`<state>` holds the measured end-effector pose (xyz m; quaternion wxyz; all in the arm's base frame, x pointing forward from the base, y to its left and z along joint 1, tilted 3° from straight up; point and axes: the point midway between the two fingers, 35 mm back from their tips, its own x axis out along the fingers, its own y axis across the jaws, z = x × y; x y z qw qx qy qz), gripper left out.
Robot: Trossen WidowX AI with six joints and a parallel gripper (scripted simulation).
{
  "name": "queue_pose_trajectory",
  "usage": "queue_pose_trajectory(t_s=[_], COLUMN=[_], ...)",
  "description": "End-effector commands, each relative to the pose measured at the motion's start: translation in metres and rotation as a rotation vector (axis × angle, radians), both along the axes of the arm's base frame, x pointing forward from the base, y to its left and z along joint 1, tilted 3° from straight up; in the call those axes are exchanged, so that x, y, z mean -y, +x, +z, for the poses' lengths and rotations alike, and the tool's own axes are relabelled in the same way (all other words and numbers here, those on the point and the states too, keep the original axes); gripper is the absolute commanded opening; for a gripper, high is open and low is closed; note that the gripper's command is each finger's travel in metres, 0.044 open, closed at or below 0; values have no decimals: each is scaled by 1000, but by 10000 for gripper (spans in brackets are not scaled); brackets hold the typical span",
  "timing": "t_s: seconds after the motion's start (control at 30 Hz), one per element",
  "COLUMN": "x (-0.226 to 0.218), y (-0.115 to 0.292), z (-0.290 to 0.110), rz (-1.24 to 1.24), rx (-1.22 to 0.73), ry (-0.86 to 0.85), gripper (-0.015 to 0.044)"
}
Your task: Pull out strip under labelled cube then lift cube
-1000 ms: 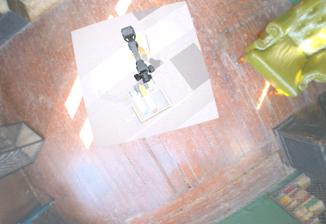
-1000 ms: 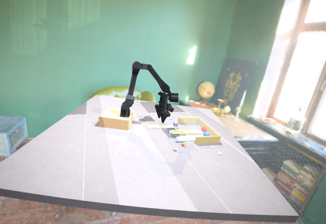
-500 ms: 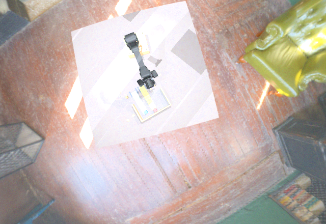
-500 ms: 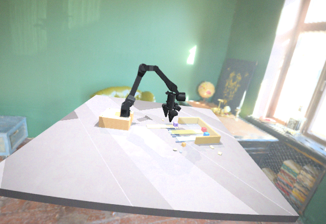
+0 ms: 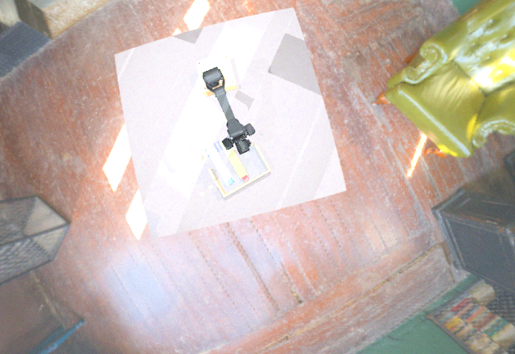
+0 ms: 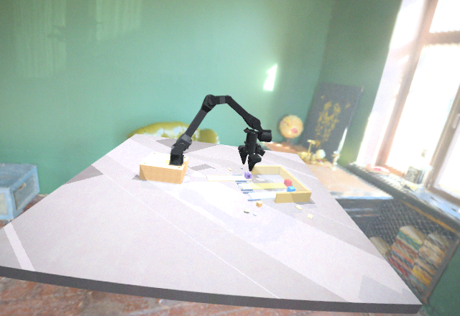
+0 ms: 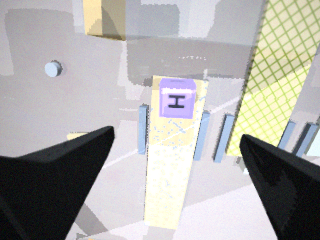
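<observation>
The pincer (image 7: 175, 145) is spread wide and holds nothing, its two dark fingers hanging above the worktop (image 6: 148, 230) at either side of the wrist view. Between them lies a pale yellow dotted strip (image 7: 175, 165), flanked by thin blue rails. The purple cube (image 7: 176, 98) (marked with an H) sits on that strip's far end, apart from the fingers. Just beside, to the right, lies a green cross-hatched strip (image 7: 272, 85).
</observation>
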<state>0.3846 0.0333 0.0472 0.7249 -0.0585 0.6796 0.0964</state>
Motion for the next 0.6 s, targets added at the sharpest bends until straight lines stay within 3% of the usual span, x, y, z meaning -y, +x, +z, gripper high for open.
queue_pose_trajectory(t_s=[0.0,0.03,0.27,0.57], x=[-4,-4,-4,-5], y=[13,14,15,17], z=[-1,-1,-9,-24], rz=[-2,-2,-2,-2], rx=[-7,-7,-7,-7], ry=[-3,-3,-3,-3], gripper=[440,440,256,250])
